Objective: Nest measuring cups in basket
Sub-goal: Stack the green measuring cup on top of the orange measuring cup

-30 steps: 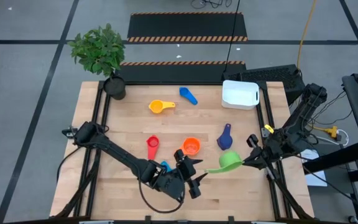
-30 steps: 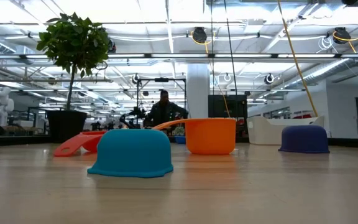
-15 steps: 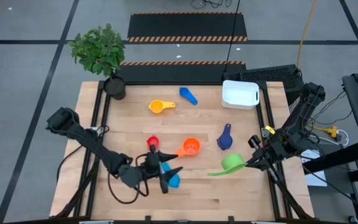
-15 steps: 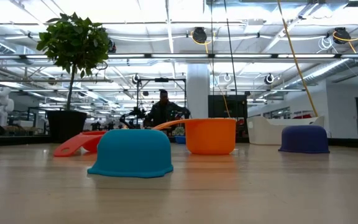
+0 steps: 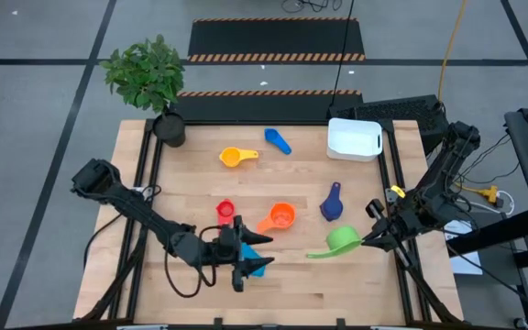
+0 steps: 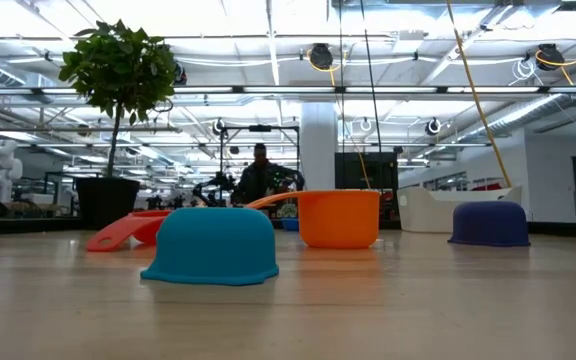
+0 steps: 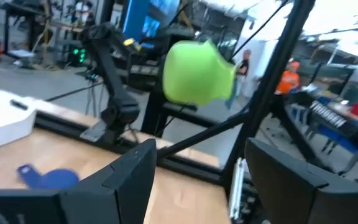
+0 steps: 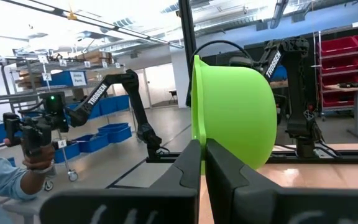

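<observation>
"TROSSEN" lettering on a background arm [image 8: 98,93]; right gripper [image 5: 367,237] pinching green cup [image 5: 341,239], left gripper [image 5: 244,252] fingers parted, empty.

You have seven measuring cups [image 5: 281,216] on view — plus one white basket [image 5: 354,138], one potted plant [image 5: 147,73] and two arms.

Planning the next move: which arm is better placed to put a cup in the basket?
Right. Its gripper is already shut on the green cup, on the basket's side of the table. The left gripper hangs empty, jaws apart, over the light blue cup, farther off.
</observation>
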`<state>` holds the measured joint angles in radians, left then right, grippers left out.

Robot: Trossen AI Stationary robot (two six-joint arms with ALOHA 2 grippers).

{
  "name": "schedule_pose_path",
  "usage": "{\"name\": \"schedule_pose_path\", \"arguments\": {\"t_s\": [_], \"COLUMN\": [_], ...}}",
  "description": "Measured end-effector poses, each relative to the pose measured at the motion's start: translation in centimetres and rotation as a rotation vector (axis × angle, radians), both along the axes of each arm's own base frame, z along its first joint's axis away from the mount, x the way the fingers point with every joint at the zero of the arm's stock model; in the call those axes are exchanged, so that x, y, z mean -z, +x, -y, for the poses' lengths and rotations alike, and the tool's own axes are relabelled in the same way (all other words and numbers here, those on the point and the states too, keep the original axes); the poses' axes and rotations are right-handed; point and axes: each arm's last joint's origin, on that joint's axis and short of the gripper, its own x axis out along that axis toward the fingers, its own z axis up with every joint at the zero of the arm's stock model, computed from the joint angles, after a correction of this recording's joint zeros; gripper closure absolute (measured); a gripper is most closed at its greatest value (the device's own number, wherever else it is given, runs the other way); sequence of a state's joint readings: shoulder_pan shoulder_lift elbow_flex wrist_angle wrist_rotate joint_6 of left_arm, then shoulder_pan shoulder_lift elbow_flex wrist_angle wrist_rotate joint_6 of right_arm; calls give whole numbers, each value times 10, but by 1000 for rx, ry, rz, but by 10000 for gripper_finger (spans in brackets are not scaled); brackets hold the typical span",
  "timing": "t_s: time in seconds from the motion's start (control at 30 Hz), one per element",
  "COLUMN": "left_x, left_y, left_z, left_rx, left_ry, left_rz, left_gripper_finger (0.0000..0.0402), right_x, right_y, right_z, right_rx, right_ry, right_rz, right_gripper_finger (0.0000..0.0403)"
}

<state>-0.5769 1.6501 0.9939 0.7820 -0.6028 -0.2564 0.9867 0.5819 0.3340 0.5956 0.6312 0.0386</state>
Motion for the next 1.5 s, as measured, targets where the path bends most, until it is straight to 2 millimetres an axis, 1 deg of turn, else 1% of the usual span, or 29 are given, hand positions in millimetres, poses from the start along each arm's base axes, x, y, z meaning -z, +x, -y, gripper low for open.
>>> {"name": "schedule_pose_path", "arguments": {"t_s": [0.2,0.3,0.53,0.63,0.73,0.87,1.03,1.2,1.33,1.5], "left_x": [3,2,1,4,11,22,20,20,20,21], "left_y": [2,2,1,6,13,23,27,27,27,30], "left_z": [2,1,1,1,2,2,-1,1,0,-3], "left_rx": [5,4,2,-26,-38,-53,-64,-28,-26,-15], "left_ry": [5,-8,-15,0,1,31,31,34,23,-12], "left_rz": [1,3,23,55,111,121,131,136,136,130], "left_gripper_finger": [144,124,64,51,50,65,91,109,100,63], "right_x": [0,0,0,-1,-1,-1,-1,-1,-1,-1], "right_y": [1,1,2,2,2,1,1,1,1,1], "right_z": [-1,0,0,0,0,0,0,0,0,0], "right_rx": [6,8,8,6,5,4,3,3,3,4], "right_ry": [-1,5,4,9,11,13,16,16,15,13], "right_rz": [-1,2,2,5,6,8,11,11,11,11], "right_gripper_finger": [403,403,403,403,403,403,403,403,403,403]}}
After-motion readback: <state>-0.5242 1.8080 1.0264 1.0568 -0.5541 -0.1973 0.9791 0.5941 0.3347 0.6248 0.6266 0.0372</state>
